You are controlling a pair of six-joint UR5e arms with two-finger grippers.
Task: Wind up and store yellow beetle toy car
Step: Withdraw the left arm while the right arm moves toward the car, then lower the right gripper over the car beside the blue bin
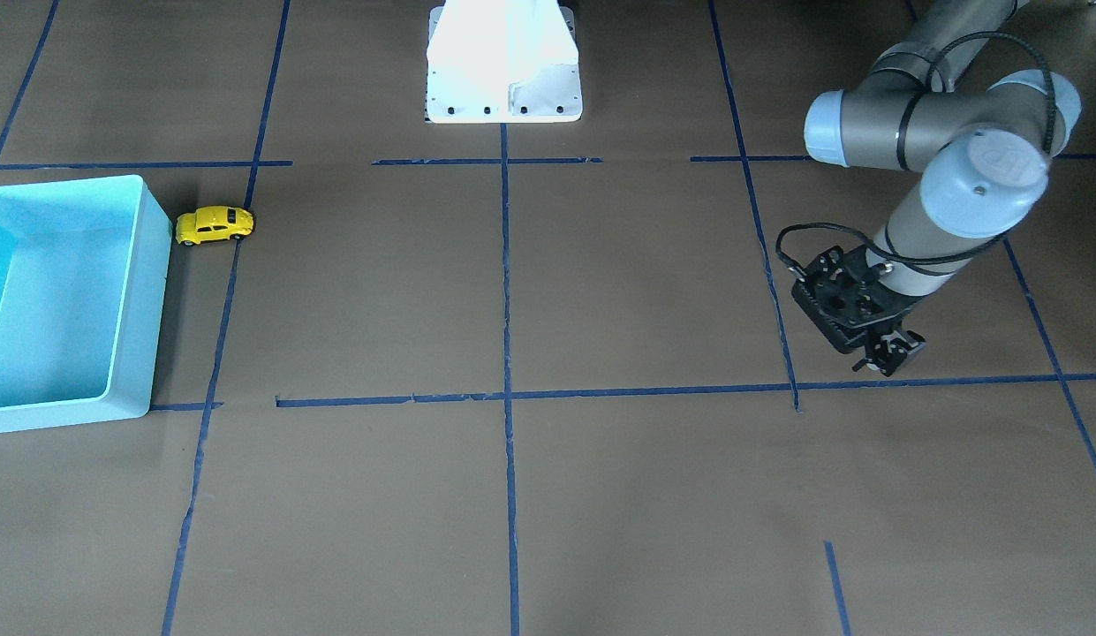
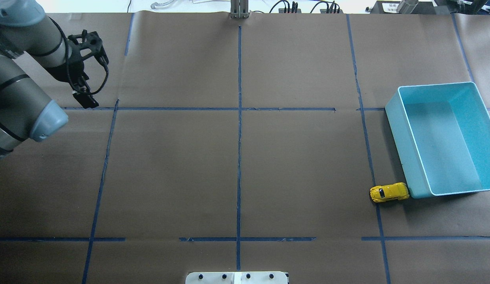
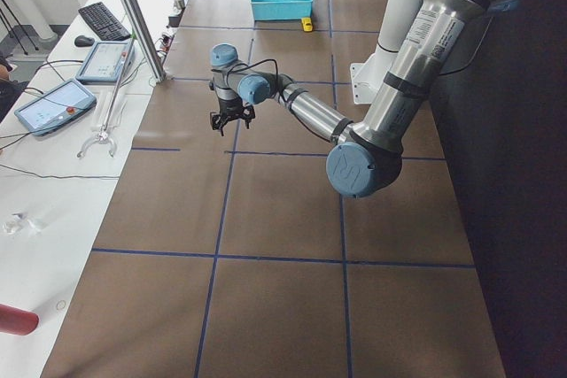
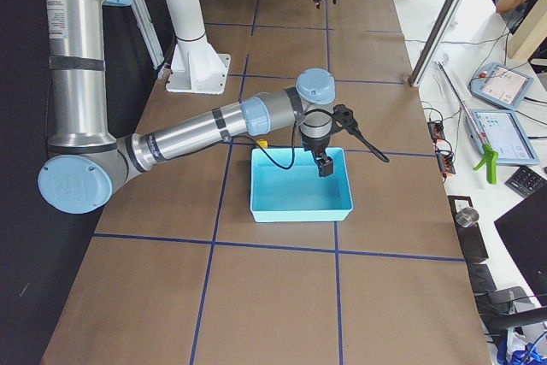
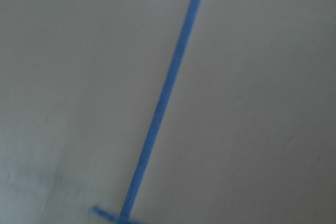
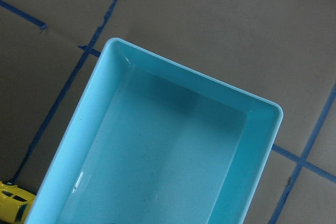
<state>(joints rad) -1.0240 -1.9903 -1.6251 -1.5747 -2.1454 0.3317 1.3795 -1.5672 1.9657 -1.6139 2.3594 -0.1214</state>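
Observation:
The yellow beetle toy car (image 1: 214, 224) stands on its wheels on the brown table, right beside a corner of the light blue bin (image 1: 146, 291). The car also shows in the overhead view (image 2: 389, 192) next to the bin (image 2: 398, 146), and at the right wrist view's bottom left corner (image 6: 13, 208). The bin (image 6: 199, 87) is empty. My left gripper (image 1: 888, 352) hovers far from the car at the table's other end (image 2: 86, 100); it looks open and empty. My right gripper (image 4: 323, 168) shows only in the exterior right view, above the bin (image 4: 299, 211); I cannot tell whether it is open or shut.
Blue tape lines divide the brown table into squares. The white robot base (image 1: 503, 71) stands at the middle of the robot's edge. Beyond the table's far edge are a metal post (image 3: 133, 15) and a side bench with tablets and a keyboard (image 3: 104, 19).

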